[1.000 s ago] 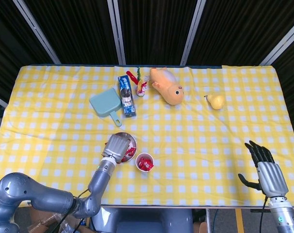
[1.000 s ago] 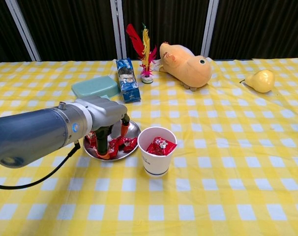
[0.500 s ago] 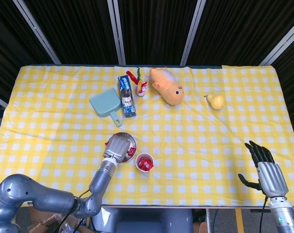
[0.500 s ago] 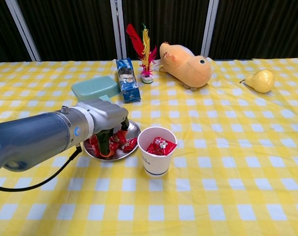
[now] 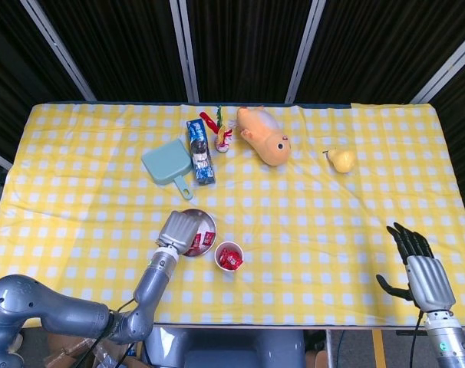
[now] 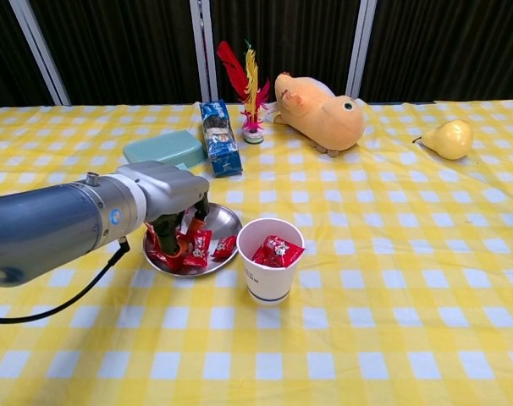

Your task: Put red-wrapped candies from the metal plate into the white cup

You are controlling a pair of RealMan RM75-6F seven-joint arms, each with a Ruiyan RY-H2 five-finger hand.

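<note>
Your left hand (image 6: pixel 173 222) sits over the near-left part of the metal plate (image 6: pixel 227 222), fingers curled down into the pile of red-wrapped candies (image 6: pixel 197 247). In the chest view the fingertips look closed around one red wrapper at the plate's left edge, though the palm hides whether that candy is truly pinched or only touched, so I cannot tell for sure. The hand comes from the plate's near-left side, probably so the arm stays clear of the white cup (image 6: pixel 268 260), which stands just right of the plate and nearly touching it; that keeps the carry short.

The cup is upright, mouth up, with red candies already inside. On the plate, a flat candy right of your fingers lies with its long axis running roughly from the plate's far edge towards its near edge; another nearer the cup lies slanted.

Your right hand (image 5: pixel 420 268) hangs well right of the plate, above the table near its near-right edge, fingers spread, holding nothing.
</note>
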